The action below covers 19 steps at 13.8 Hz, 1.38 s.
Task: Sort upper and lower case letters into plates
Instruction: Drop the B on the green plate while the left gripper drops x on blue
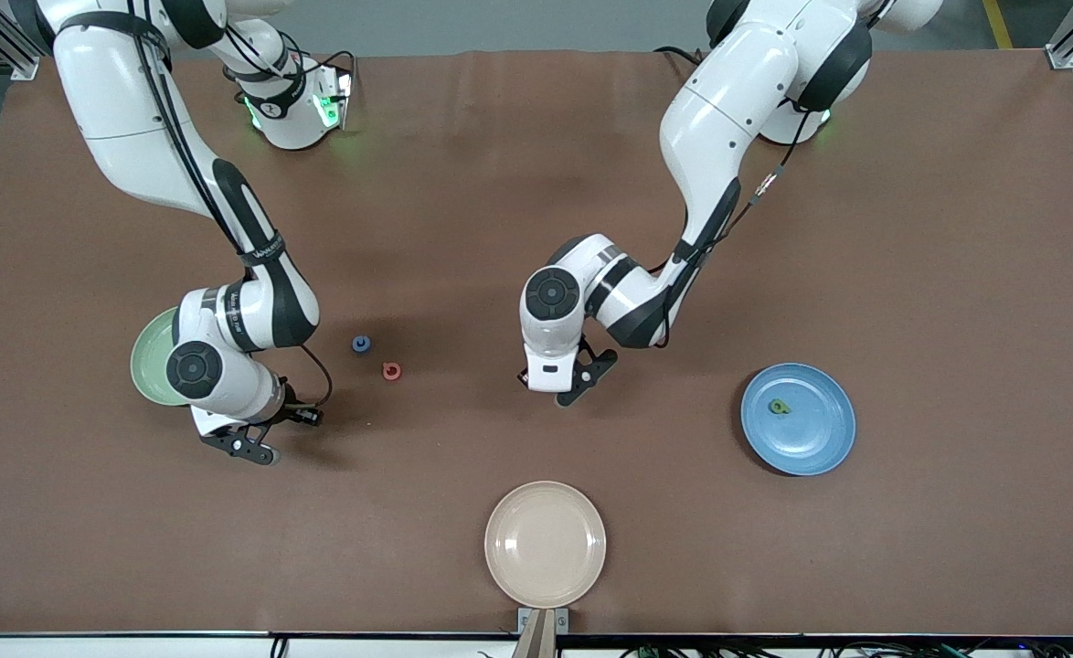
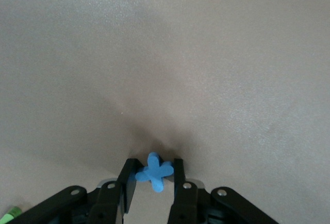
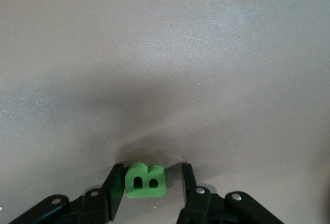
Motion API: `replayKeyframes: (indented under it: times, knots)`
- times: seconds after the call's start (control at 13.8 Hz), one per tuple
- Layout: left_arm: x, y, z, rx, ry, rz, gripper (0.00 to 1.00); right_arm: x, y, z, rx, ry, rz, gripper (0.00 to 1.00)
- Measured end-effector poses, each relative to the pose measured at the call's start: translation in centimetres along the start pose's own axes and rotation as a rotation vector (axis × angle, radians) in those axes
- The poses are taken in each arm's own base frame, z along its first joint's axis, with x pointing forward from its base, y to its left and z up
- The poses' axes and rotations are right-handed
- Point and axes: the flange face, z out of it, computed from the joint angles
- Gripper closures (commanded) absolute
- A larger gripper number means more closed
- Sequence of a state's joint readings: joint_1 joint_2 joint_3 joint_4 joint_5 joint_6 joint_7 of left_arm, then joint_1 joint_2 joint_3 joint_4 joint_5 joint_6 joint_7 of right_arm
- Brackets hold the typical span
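Note:
My left gripper (image 2: 153, 170) is down at the table's middle (image 1: 566, 388), shut on a small blue x-shaped letter (image 2: 154, 171) with both fingers touching it. My right gripper (image 3: 150, 175) is low beside the mint green plate (image 1: 148, 356), on the side nearer the front camera (image 1: 249, 446). It straddles a green letter B (image 3: 146, 181). One finger touches the B and a gap shows at the other, so it is open. The blue plate (image 1: 815, 443) toward the left arm's end holds one small green letter (image 1: 780, 407). The right arm partly covers the mint plate.
A blue letter (image 1: 361, 344) and a red letter (image 1: 391, 370) lie on the brown table between the two grippers. A cream-beige plate (image 1: 546, 544) sits by the table edge nearest the front camera.

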<state>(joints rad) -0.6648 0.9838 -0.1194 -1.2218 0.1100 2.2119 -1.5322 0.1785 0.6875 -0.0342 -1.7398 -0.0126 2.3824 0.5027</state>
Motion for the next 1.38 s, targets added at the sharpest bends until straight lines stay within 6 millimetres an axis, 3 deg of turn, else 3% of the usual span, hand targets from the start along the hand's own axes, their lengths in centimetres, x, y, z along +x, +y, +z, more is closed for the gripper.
replayKeyframes:
  times: [0.15, 0.29, 0.65, 0.8, 1.09, 1.23, 1.38]
  knots:
    - [0.7, 0.0, -0.2, 0.006, 0.007, -0.009, 1.00, 0.0, 0.0, 0.0, 0.000, 0.000, 0.000, 0.52]
    - [3.0, 0.1, -1.5, 0.001, 0.026, -0.031, 1.00, 0.0, 0.0, 0.0, 0.001, 0.000, 0.000, 0.57]
    - [14.7, -1.9, -9.7, -0.020, 0.069, -0.091, 1.00, 0.0, -0.2, -0.1, 0.004, 0.002, -0.001, 0.78]
    - [19.2, -3.8, -11.8, -0.006, 0.076, -0.094, 0.98, 0.0, -0.2, -0.1, 0.004, 0.002, -0.001, 0.80]
    - [25.5, -8.8, -12.0, 0.066, 0.103, -0.027, 0.97, -0.2, 0.3, -0.4, -0.024, -0.047, -0.040, 0.80]
    - [27.9, -11.8, -12.4, 0.098, 0.096, 0.017, 0.98, 0.2, 2.0, -2.5, -0.047, -0.100, -0.078, 0.80]
    - [30.2, -15.3, -12.3, 0.116, 0.079, 0.048, 0.98, 0.5, 4.8, -6.5, -0.050, -0.131, -0.110, 0.80]
